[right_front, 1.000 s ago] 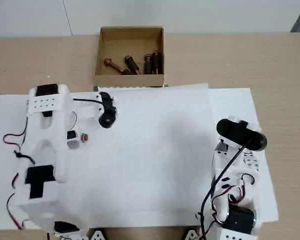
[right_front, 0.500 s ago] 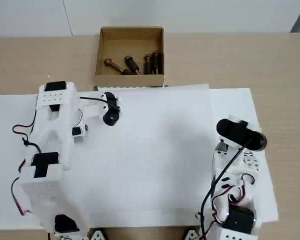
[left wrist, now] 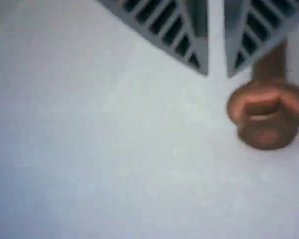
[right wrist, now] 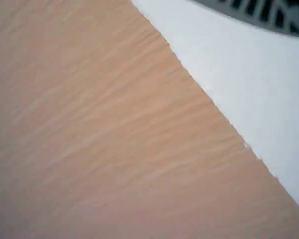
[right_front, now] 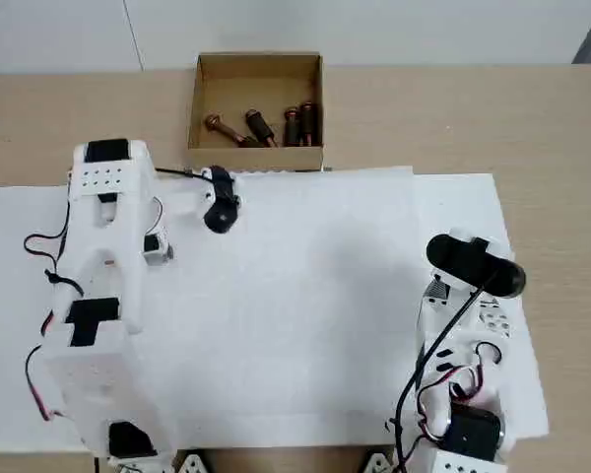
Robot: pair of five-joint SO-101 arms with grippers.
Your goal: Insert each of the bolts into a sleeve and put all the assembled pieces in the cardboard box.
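left arm [right_front: 103, 256]: standing over the foam sheet [right_front: 315, 286], off the cardboard box's [right_front: 259, 156] front-left corner, apart from it
left gripper [left wrist: 217, 69]: clenched almost fully, only a thin slit showing between the fingers [left wrist: 177, 30], nothing sitting in the slit
bolt [left wrist: 266, 117]: copper, head facing the wrist camera, shank running up along the outer side of one finger, outside the slit; can't tell if touching; not in the cardboard box, hiding under the left arm in the high view
assembled pieces [right_front: 259, 126]: four lying inside the cardboard box, toward its front wall, roughly in a row
right arm [right_front: 463, 325]: sitting folded well off the cardboard box, past the box's front-right corner, at the right edge of the foam sheet
right gripper [right wrist: 269, 15]: hanging over the foam sheet edge and bare table [right_front: 473, 118]; grip state can't tell
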